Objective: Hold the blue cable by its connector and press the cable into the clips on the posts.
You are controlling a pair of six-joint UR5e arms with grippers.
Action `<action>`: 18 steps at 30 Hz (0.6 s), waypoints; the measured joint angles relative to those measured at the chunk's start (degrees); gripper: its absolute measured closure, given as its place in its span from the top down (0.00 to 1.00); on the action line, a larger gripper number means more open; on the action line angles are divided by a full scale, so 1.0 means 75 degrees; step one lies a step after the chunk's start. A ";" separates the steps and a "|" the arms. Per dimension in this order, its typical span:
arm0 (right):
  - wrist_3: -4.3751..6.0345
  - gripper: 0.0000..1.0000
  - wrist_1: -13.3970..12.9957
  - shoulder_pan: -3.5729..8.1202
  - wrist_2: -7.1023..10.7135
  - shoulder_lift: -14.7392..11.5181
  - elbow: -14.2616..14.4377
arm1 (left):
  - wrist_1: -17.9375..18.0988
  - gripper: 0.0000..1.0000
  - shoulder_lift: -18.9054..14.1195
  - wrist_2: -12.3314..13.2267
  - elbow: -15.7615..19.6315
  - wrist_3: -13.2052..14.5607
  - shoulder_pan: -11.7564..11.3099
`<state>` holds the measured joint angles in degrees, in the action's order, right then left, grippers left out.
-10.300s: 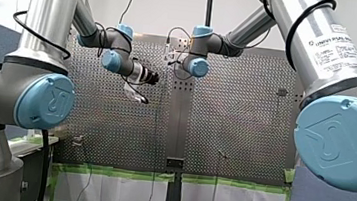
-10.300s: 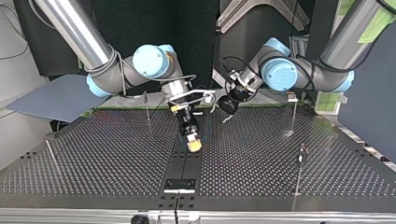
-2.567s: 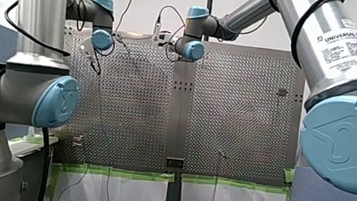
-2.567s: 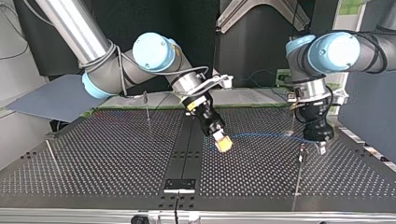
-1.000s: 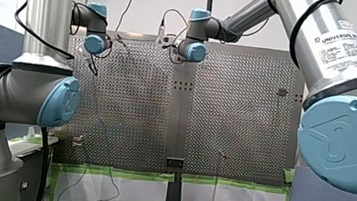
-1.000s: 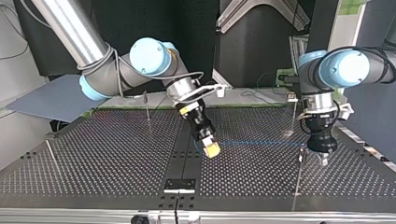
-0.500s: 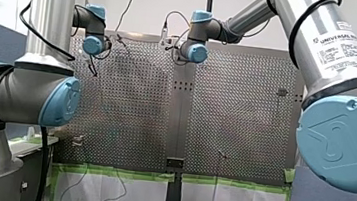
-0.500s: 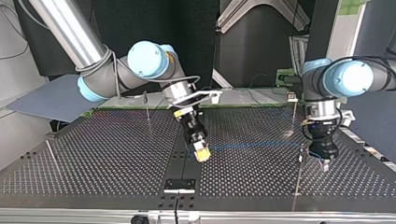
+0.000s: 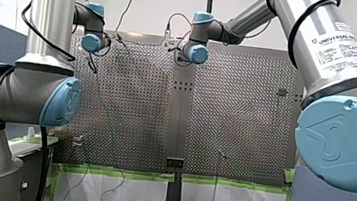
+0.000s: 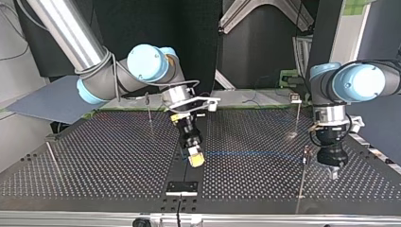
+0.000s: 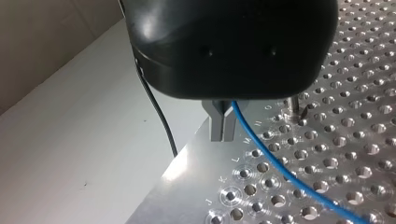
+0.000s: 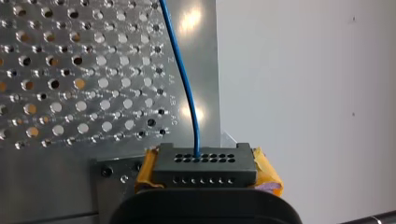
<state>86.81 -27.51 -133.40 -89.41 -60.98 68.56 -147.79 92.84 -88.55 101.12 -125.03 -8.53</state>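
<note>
My right claw [image 10: 195, 158], grasping the black perforated connector block [image 12: 204, 165], has swung to mid-worktop. My clenched left claw [image 10: 334, 172] lowers the thin blue cable [image 10: 255, 153] beside the slim metal post [image 10: 303, 175].

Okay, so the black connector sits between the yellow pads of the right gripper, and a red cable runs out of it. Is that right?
Not quite. The cable is blue, not red. The right wrist view shows it running out of the black connector, which does sit between the yellow pads of the right gripper.
</note>
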 joint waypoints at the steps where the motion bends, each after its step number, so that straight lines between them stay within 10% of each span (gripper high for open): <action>1: 0.0001 0.00 -0.0015 0.0006 -0.0031 0.0000 -0.0001 | -0.0001 0.01 0.0000 0.0000 -0.0001 -0.0001 -0.0005; 18: 0.0190 0.00 -0.0012 0.0141 -0.0060 0.0171 -0.0349 | 0.0058 0.01 0.0000 0.0152 0.0028 -0.0152 -0.0100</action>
<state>88.24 -27.60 -132.34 -89.86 -59.70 65.94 -147.35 92.84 -87.41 101.33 -126.18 -9.28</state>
